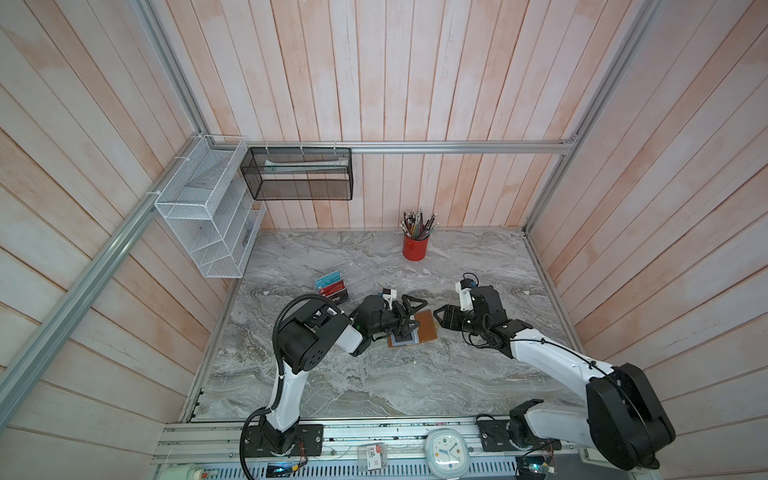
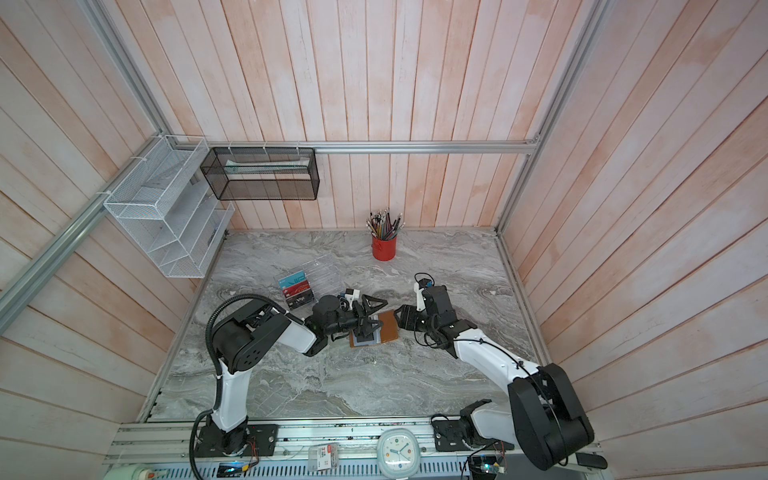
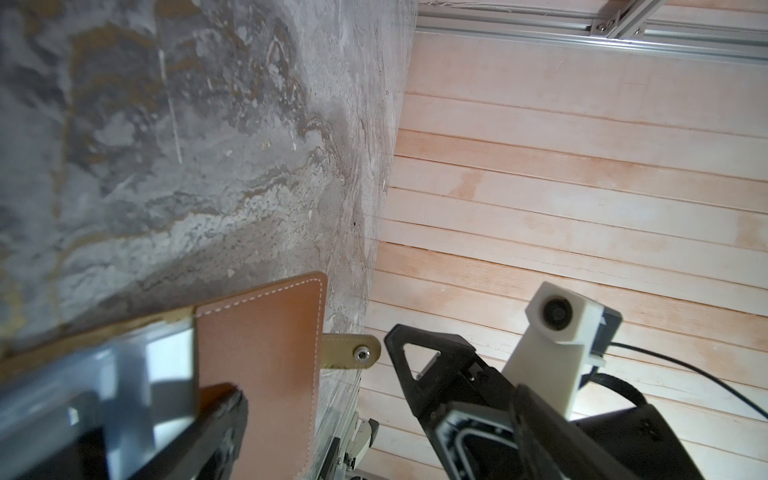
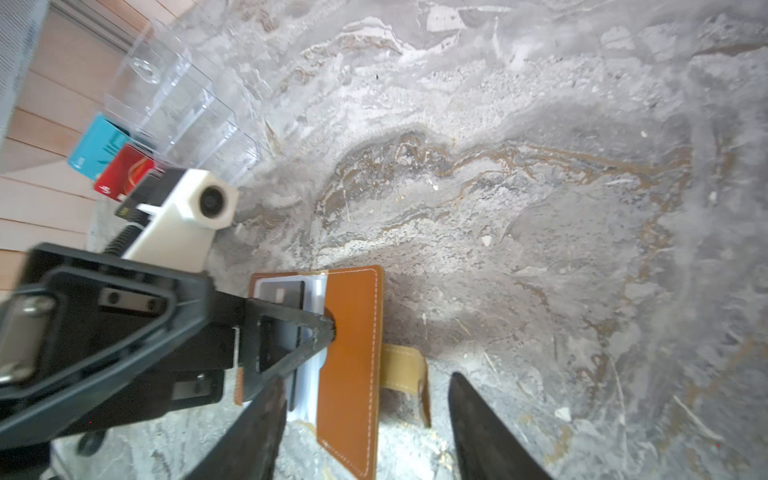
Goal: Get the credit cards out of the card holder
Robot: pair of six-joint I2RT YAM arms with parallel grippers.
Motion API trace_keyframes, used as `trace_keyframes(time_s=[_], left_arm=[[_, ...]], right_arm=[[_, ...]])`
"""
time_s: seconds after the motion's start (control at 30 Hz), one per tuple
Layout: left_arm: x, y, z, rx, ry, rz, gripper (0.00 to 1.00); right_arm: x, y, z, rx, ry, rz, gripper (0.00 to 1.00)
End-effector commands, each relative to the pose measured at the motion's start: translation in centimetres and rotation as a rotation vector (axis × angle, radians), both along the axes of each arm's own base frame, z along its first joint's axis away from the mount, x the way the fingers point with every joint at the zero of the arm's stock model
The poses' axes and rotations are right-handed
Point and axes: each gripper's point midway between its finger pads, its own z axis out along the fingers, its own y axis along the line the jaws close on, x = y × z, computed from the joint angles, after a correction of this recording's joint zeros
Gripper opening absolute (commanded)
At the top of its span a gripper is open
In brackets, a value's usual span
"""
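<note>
The tan leather card holder [image 1: 424,330] [image 2: 386,328] lies spread open on the marble table, its strap [image 4: 405,368] [image 3: 351,353] sticking out to the right. Grey-clear sleeves [image 4: 313,291] show on its left half, with a black credit card [image 4: 282,296] in the top sleeve. Other credit cards are hidden. My left gripper [image 1: 410,315] [image 2: 371,314] [image 3: 376,392] is open, one fingertip [image 4: 326,326] pressing down on the holder at the fold. My right gripper [image 1: 436,314] [image 2: 398,314] [image 4: 368,378] hangs open at the holder's right edge, holding nothing; the leather flap [image 4: 353,374] and strap show between its fingers.
A clear acrylic rack [image 1: 353,272] [image 4: 178,95] with teal, red and black Vip cards [image 1: 332,287] stands behind the left gripper. At the back stands a red pencil cup [image 1: 414,248]. White and black mesh baskets [image 1: 208,208] hang on the walls. A clock [image 1: 446,451] sits on the front rail.
</note>
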Motion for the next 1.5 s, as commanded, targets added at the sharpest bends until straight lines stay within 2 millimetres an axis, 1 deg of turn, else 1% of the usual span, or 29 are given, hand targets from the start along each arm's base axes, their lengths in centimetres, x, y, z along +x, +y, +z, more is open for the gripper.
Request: trace_keyframes(time_s=[0.0,0.07,0.17,0.3,0.4,0.57,0.73,0.83,0.97,1.1,1.3,1.47], left_arm=[[-1.1,1.4,-5.0,0.107,0.128,0.025,1.0],[-1.1,1.5,-5.1,0.106,0.132,0.03,1.0],[-1.1,1.7,-5.1,0.099,0.142,0.04,1.0],[-1.2,2.0,-5.3,0.086,0.154,0.047,1.0],[-1.3,2.1,-5.4,0.087,0.156,0.046,1.0],[-1.3,2.1,-5.5,0.089,0.159,0.046,1.0],[-1.3,2.2,-5.5,0.084,0.162,0.05,1.0],[-1.2,2.1,-5.1,0.072,0.158,0.047,1.0],[-0.9,2.1,-4.3,0.061,0.143,0.043,1.0],[-0.5,2.7,-3.4,0.054,0.13,0.049,1.0],[0.3,4.4,-2.1,0.06,0.102,0.07,1.0],[-0.1,4.9,-1.0,0.067,0.076,0.056,1.0]], right_arm=[[-1.3,0.3,0.6,0.061,0.014,0.021,0.73],[-1.9,1.0,1.3,0.113,0.001,0.053,0.75],[-3.1,2.4,1.8,0.202,-0.007,0.139,0.75],[-4.6,3.5,1.1,0.272,0.017,0.221,0.76],[-5.3,4.3,1.0,0.333,0.023,0.268,0.76],[-4.9,5.1,-0.1,0.344,0.054,0.3,0.76],[-4.0,5.7,-0.7,0.351,0.068,0.307,0.71],[-3.4,5.6,-1.6,0.328,0.079,0.29,0.68],[-2.7,5.5,-2.9,0.295,0.107,0.265,0.64],[-2.4,5.2,-4.5,0.288,0.144,0.25,0.57],[-2.4,5.3,-5.6,0.291,0.164,0.249,0.5],[-2.2,5.3,-6.1,0.291,0.177,0.248,0.46]])
